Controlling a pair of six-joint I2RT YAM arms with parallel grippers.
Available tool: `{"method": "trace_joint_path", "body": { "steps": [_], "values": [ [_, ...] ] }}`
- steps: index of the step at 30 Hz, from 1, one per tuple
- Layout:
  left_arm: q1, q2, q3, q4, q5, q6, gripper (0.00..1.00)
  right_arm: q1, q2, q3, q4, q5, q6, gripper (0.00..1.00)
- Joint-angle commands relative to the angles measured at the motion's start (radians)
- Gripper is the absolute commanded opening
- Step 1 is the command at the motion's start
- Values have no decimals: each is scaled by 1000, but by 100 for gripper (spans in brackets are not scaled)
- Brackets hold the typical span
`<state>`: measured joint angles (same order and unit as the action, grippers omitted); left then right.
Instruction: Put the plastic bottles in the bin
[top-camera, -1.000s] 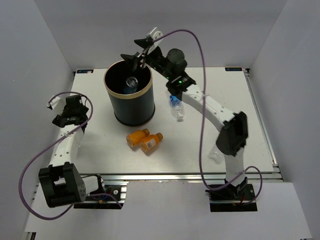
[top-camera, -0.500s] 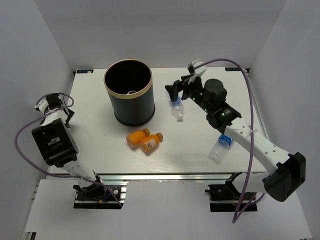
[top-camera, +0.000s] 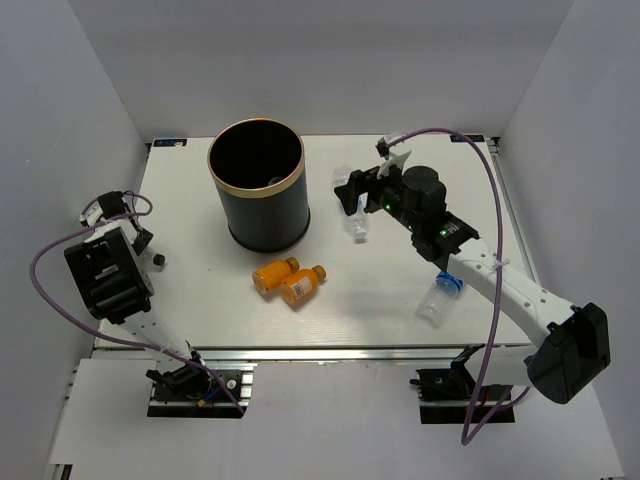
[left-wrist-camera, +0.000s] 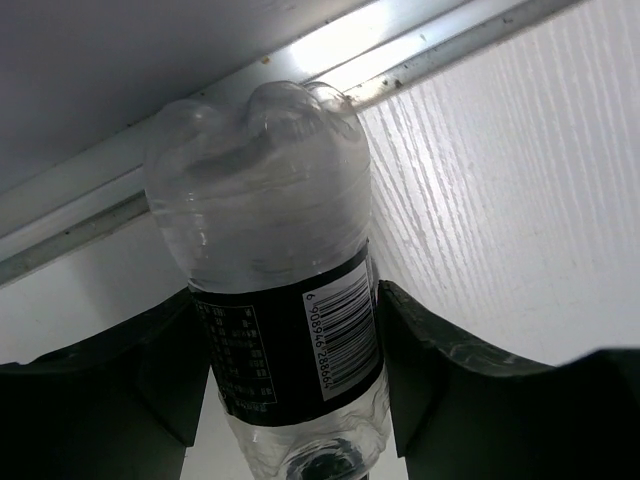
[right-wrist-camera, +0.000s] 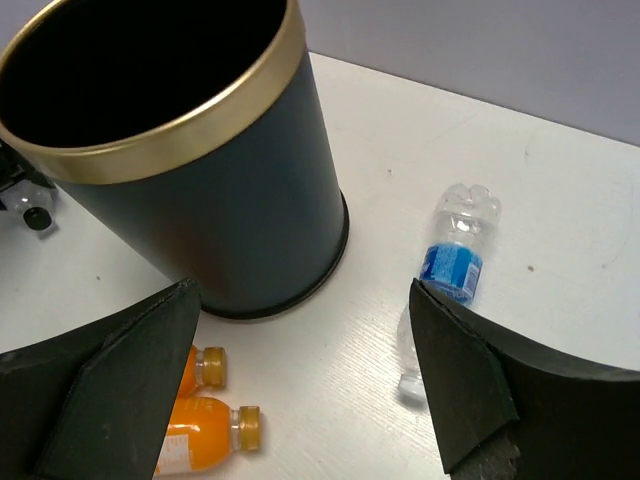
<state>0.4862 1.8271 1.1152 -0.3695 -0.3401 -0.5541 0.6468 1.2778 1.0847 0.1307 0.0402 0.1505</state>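
In the left wrist view a clear bottle with a dark barcode label lies against the table's edge rail. My left gripper is shut on its label, both fingers pressed to its sides. In the top view the left gripper is at the far left and the arm hides most of that bottle. My right gripper hangs open above a clear blue-label bottle. Two orange bottles lie side by side in front of the bin. Another clear bottle lies under the right forearm.
The small dark piece by the left arm is the cap of the bottle in my left gripper. White walls close in the left, back and right sides. An aluminium rail runs along the near edge.
The right arm drew back from over the bin and now hovers open by the clear bottle beside it. The left arm folded toward the left edge and its gripper closed on a bottle.
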Motion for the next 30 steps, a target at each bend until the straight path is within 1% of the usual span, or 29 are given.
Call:
{"method": "trace_joint_path", "body": {
  "steps": [1,4,5,7,8,9,10,11,12,13,14,16,18,19,20,21,22,23,24,26,29,30],
  "values": [
    [-3,-60,14,-5,85,-9,59,-10,-60,-67,17,41,50,89],
    [-3,-106,8,-16,179,-9,53,-18,-157,-156,26,107,110,89],
    [-5,-153,-5,-13,240,-15,53,-22,-181,-230,35,119,121,89],
    [-12,-208,-15,0,286,-44,50,-27,-233,-288,41,159,130,89],
    [-24,-260,-12,-6,305,-68,49,-36,-245,-324,32,182,144,89],
    [-62,-281,24,-14,305,-72,48,-41,-256,-338,12,238,153,89],
    [-87,-299,53,-29,288,-81,48,-45,-274,-347,1,260,162,89],
    [-113,-328,89,-70,244,-87,48,-58,-282,-365,-3,277,172,89],
    [-141,-344,166,-84,218,-86,48,-64,-290,-373,-3,279,170,89],
    [-190,-357,204,-100,190,-84,48,-68,-307,-381,-6,270,166,89],
    [-213,-373,237,-106,170,-83,49,-75,-316,-387,-6,264,166,89],
    [-238,-420,311,-86,199,-82,49,-79,-334,-414,-6,253,166,89],
    [-257,-468,346,-36,261,-92,49,-84,-359,-436,-14,268,167,89],
    [-273,-482,365,10,259,-116,49,-85,-373,-440,-20,277,169,89],
    [-293,-498,364,52,260,-122,49,-88,-376,-448,-20,283,172,89],
    [-334,-523,353,101,309,-119,49,-91,-379,-462,-22,288,176,89],
    [-354,-528,335,189,337,-113,50,-93,-380,-468,-22,288,181,89],
    [-377,-523,337,213,373,-110,51,-93,-379,-474,-29,285,184,89],
    [-420,-514,348,219,391,-104,55,-93,-374,-479,-35,280,188,89],
    [-469,-470,394,215,394,-78,64,-95,-371,-476,-63,286,190,89],
    [-540,-416,434,213,397,-34,68,-98,-371,-473,-83,325,190,89],
    [-576,-405,439,215,391,-24,71,-98,-370,-474,-97,337,193,89]
  ]
}}
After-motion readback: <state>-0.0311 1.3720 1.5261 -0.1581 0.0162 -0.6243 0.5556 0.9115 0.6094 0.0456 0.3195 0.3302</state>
